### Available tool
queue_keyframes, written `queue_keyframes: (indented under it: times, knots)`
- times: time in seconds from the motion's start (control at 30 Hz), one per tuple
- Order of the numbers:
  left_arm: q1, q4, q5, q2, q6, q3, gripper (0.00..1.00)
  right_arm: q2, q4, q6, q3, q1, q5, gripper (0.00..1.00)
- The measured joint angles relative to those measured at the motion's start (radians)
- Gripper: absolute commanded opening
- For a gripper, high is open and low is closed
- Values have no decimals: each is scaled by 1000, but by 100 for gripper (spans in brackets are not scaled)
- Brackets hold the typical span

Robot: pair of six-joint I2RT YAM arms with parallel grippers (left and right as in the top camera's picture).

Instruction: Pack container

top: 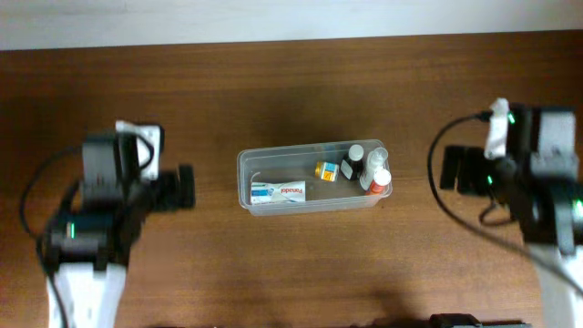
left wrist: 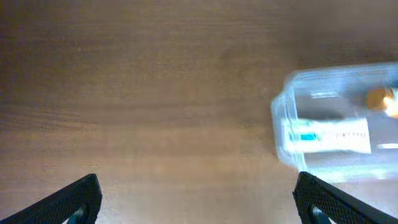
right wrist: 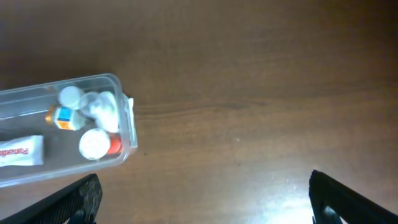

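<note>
Blurred container (left wrist: 281,127) right of spread pincer (left wrist: 196,179)

the left arm (top: 96,214) is a boxy black housing, with a white link (top: 82,292) at the end farthest from the fingers and a white plate (top: 141,146) nearer them. a green light (top: 71,230) glows on it, and a thin black cable (top: 30,187) loops alongside. the right arm (top: 542,196) matches: black casing, white bracket (top: 498,128), green lights, a looping black cable (top: 432,159). the left fingers (left wrist: 71,200) and right fingers (right wrist: 348,199) are matte black wedges.
</note>
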Motion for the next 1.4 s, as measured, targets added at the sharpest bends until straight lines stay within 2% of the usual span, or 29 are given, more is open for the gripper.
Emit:
queue_keyframes:
  times: [0.17,0.37,1.4]
  knots:
    - [-7,2,0,-256,-16,-169,99,-224,16,71,-158,0,1,98]
    - [-7,18,0,-408,-24,-222,99,-391,49,103,-319,0,4,98]
    - [-7,19,0,-412,-24,-226,99,-401,57,119,-334,0,4,98]
